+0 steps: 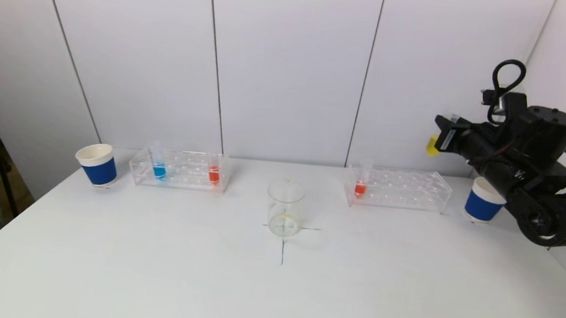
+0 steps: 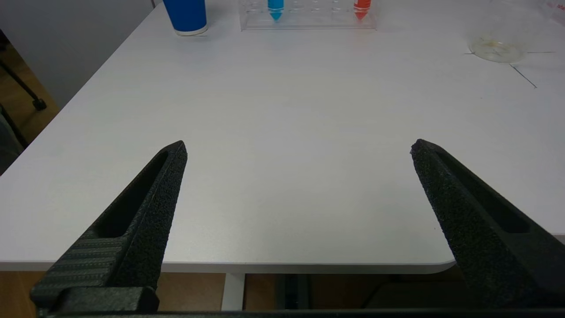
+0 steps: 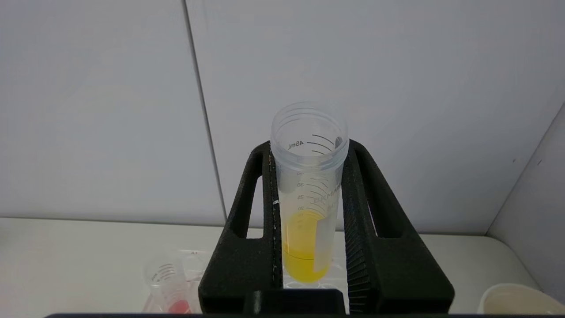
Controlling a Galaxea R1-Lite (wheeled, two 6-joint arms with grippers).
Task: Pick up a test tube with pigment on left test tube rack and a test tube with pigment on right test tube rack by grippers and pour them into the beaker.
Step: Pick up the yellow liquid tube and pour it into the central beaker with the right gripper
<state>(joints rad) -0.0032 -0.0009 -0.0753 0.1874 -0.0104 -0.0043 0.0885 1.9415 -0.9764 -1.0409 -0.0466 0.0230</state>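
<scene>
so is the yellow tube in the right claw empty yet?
No. The yellow tube still holds yellow liquid in its lower part, clamped in the right claw, its open mouth uppermost in the wrist view.

The near half of the surface [image 1: 202, 284] lies bare. Across the far strip stand, from 10 to 2 o'clock, a cup [image 1: 97, 164], left rack [image 1: 179, 169], beaker [image 1: 285, 208], right rack [image 1: 398, 188] and second cup [image 1: 482, 200], with passable gaps either side of the beaker.
</scene>
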